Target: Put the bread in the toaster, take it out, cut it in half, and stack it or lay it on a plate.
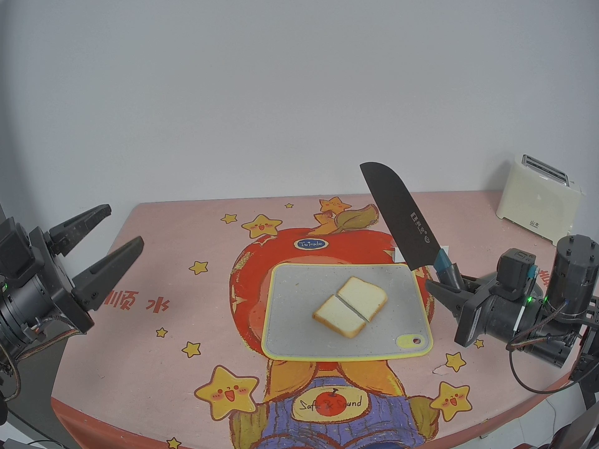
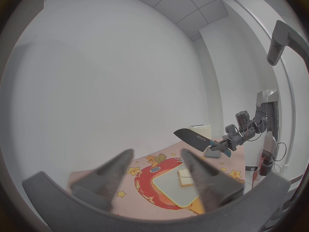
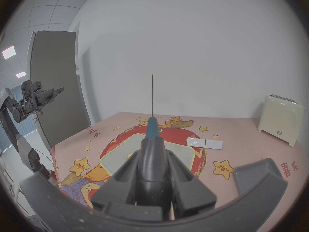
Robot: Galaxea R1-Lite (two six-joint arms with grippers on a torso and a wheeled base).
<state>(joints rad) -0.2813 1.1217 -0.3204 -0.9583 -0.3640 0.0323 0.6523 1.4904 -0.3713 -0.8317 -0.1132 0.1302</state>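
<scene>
- Lying on the grey, yellow-rimmed cutting board [image 1: 293, 335], the bread [image 1: 350, 307] showed a clean cut across its middle. Its two halves sat side by side with only a thin gap between them.
- The cutting board rested flat near the middle of the pink table [image 1: 187, 282].
- The right gripper [image 1: 447, 287] was clamped on the handle of the knife [image 1: 399, 219], with its fingers pressed against both sides of the handle.
- The knife was held in the air above the board's far right corner. Its dark blade tilted up and toward the far side, clear of both bread and board.
- In the right wrist view the blade appeared edge-on, a thin upright line rising from the teal end of the handle.
- The left gripper [image 1: 100, 247] hung by the table's left edge, well apart from the board. Its two fingers were spread wide with nothing between them.
- The cream toaster [image 1: 540, 197] stood at the table's far right corner, well apart from the bread, with its slots facing up.
- A small white strip [image 3: 204, 143] lay flat on the table just beyond the board's far right corner, between the board and the toaster.
</scene>
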